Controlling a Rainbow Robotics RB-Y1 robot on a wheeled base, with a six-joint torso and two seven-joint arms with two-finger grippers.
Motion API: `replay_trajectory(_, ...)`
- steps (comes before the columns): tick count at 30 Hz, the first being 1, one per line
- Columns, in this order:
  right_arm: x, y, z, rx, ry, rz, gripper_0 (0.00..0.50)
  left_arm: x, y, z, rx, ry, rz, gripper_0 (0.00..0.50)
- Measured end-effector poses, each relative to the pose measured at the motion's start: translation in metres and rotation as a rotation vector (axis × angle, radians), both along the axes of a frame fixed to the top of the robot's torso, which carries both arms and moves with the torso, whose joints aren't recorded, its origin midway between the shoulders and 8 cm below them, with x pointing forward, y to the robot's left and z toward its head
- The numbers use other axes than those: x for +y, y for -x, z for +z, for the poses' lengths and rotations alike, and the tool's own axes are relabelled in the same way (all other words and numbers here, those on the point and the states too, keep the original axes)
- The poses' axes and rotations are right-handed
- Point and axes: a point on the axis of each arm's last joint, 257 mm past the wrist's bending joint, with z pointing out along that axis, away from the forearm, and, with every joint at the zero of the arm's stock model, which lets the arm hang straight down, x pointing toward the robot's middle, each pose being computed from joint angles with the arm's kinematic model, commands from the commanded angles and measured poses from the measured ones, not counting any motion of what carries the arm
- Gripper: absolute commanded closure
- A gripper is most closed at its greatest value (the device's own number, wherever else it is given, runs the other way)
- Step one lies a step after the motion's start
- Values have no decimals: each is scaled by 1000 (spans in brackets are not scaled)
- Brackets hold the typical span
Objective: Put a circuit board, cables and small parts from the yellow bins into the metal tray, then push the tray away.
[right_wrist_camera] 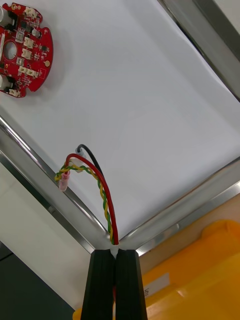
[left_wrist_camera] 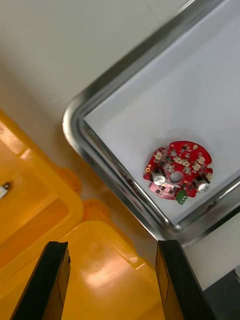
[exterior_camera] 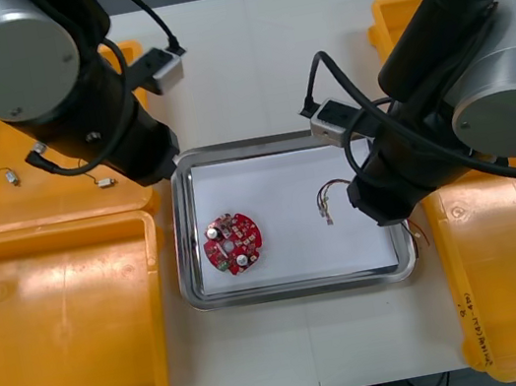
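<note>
Jaws of the right gripper (right_wrist_camera: 115,251) pinch the red and yellow cable (right_wrist_camera: 103,196) over the metal tray (exterior_camera: 295,289), those of the left gripper (left_wrist_camera: 112,245) stand apart; next, probably, lowering and release.

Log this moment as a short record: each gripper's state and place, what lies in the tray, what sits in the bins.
right gripper: shut on the red and yellow cable, at the right side of the metal tray
cable position: hangs over the tray's white inside; contact cannot be told
left gripper: open, empty, above the left yellow bins beside the tray
round red circuit board: flat in the tray, near-left part
small metal parts: two in the far left bin
tray push: not yet done
</note>
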Motion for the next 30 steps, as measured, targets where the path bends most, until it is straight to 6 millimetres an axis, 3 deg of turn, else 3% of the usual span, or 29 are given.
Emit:
replay_trajectory(8, 5, -9, -17, 5, 69, 196, 500, 52, -17, 22, -58, 48, 140, 0)
replay_trajectory(16, 13, -21, -32, -36, 98, 243, 500, 106, -28, 29, -106, 59, 288, 0)
replay_trajectory(21, 20, -17, -50, -32, 133, 280, 500, 136, -35, 36, -122, 98, 387, 0)
replay_trajectory(30, 22, -11, -72, -35, 200, 313, 500, 182, -47, 21, -79, 95, 546, 0)
